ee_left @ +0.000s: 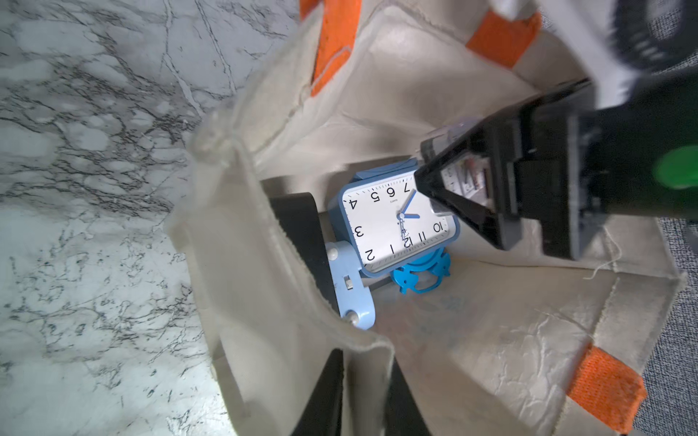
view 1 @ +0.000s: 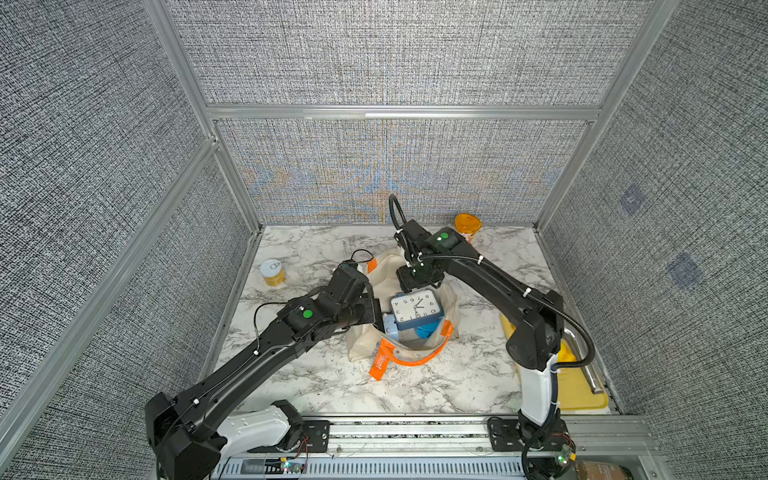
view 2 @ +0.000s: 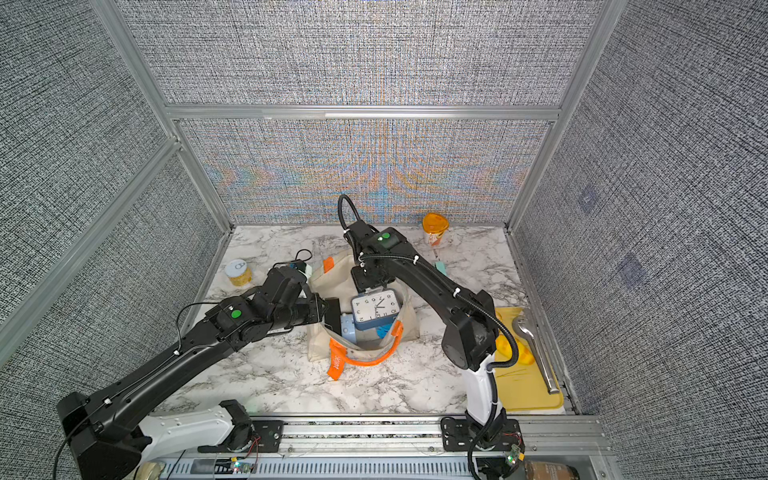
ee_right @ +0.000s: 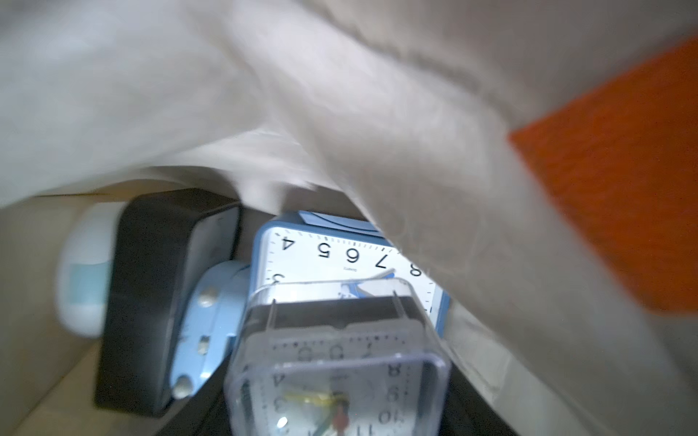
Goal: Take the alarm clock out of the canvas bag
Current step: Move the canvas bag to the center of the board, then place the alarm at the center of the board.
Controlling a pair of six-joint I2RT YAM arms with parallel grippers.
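Clock: the clear alarm clock (ee_right: pixel 340 377) lies inside the canvas bag (view 1: pixel 363 347), at 12 o'clock of the blue clock (view 1: pixel 415 309).
Right arm: the right gripper (view 1: pixel 419 286) reaches in from 12 o'clock, jaws closed on the clear alarm clock.
Left arm: the left gripper (view 1: pixel 376 316) is pinched on the bag's rim at 9 o'clock.
Handling: likely light, rigid and slick plastic, so take the flat sides squarely.
Edges: limp fabric droops at 12 o'clock and may snag.
Room: bare marble table (view 1: pixel 316 386) at 6 o'clock.
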